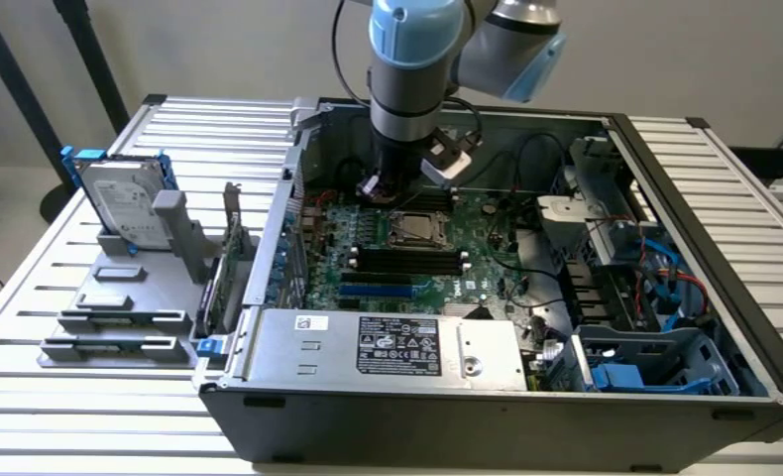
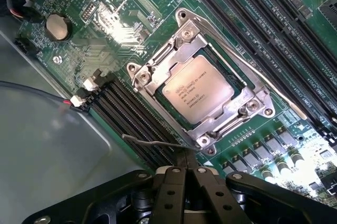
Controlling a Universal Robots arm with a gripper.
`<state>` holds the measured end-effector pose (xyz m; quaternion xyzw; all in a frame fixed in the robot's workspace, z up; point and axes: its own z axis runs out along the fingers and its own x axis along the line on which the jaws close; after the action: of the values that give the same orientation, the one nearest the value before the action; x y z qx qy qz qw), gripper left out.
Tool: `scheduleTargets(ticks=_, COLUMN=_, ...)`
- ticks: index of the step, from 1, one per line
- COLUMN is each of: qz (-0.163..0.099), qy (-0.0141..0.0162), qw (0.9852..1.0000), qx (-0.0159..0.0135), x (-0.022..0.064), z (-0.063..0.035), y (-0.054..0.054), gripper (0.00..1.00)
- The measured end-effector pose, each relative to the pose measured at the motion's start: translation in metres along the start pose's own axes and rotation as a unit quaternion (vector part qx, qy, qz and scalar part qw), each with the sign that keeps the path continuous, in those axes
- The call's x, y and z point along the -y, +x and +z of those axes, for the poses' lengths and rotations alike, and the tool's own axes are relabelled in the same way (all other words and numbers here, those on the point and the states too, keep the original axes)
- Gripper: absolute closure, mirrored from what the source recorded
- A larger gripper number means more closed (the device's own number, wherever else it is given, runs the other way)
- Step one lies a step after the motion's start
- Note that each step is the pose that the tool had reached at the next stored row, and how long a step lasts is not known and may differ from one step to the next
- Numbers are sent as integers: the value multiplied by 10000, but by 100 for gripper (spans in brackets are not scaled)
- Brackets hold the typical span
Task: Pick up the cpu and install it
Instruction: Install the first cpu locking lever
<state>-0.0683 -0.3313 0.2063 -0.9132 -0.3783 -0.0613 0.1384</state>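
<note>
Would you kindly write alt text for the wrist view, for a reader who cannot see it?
The cpu sits in its silver socket frame on the green motherboard, memory slots on both sides. The shut claw is close to the socket's thin wire lever.

light: bright, diffuse | glare: white patch on motherboard [image 2: 124, 34] | shadows: soft inside case [image 1: 498, 421]

Slatted table [image 1: 28, 297] carries computer case [image 1: 498, 421], grey holder [image 1: 121, 297]

pc case [image 1: 498, 421], hard drive [image 1: 121, 203], slatted table [image 1: 48, 421]
</note>
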Motion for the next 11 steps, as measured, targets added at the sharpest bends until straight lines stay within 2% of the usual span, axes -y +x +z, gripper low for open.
scheduleTargets(ticks=11, qz=-78, qy=-2, qw=10000, qx=37, x=-24, z=51, y=33, gripper=89)
